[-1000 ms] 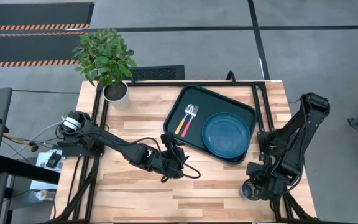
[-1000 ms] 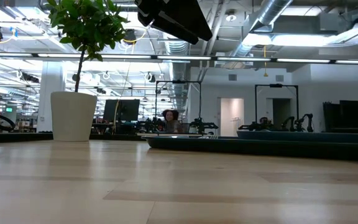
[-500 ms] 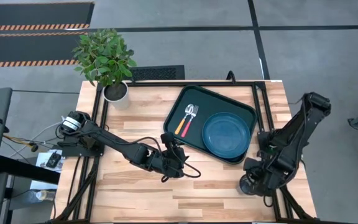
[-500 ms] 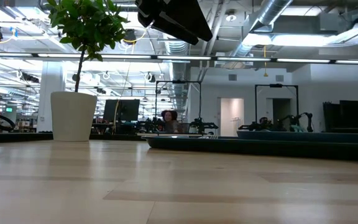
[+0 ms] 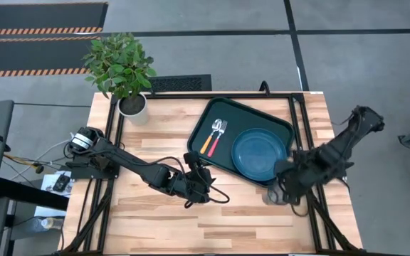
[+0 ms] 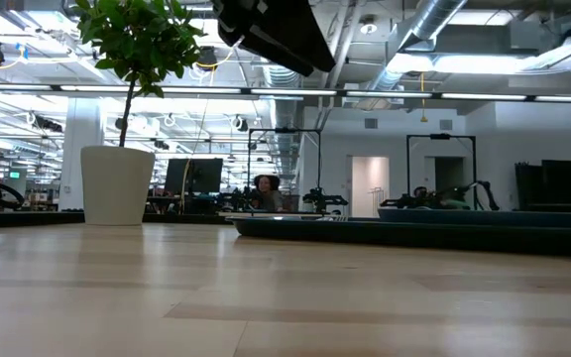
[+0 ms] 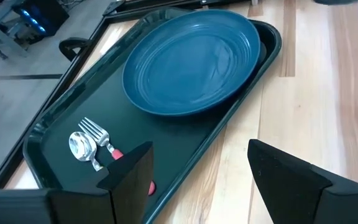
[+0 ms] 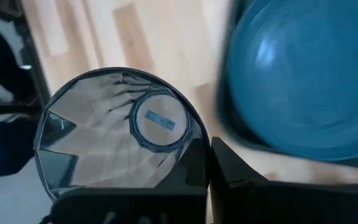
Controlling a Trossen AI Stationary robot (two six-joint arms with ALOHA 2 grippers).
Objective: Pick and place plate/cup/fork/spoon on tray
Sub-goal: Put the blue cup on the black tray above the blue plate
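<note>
The see-through grey cup [image 8: 117,134] hangs in my right gripper [image 8: 209,168], which is shut on it just off the tray's near right corner [image 5: 280,190]. The teal plate [image 5: 259,153] lies flat on the right half of the dark tray [image 5: 208,117]. On the left half lie the red-handled fork [image 5: 218,139] and the orange-handled spoon [image 5: 209,141], side by side. My left gripper [image 5: 205,181] waits open over the bare wood near the tray's left side, nothing between its fingers [image 7: 197,180]. My right gripper pinches the cup's wall at the rim [image 8: 197,146], one finger inside the cup and one outside. The fingers come from above, pointing steeply down. The cup hangs upright below them, mouth up, its round bottom [image 8: 157,121] showing through the open top.
A potted plant [image 5: 123,67] in a white pot [image 5: 132,105] stands at the far left corner. Black frame rails [image 5: 297,121] run beside the tray on the right. Bare wood lies along the near side [image 5: 191,220]. A person [image 6: 264,186] sits far behind the table.
My right gripper has risen and swung from the table's near right corner toward the tray, carrying the cup with it. The cup now hangs by the tray's near right corner. Plate, fork and spoon have stayed in place.
</note>
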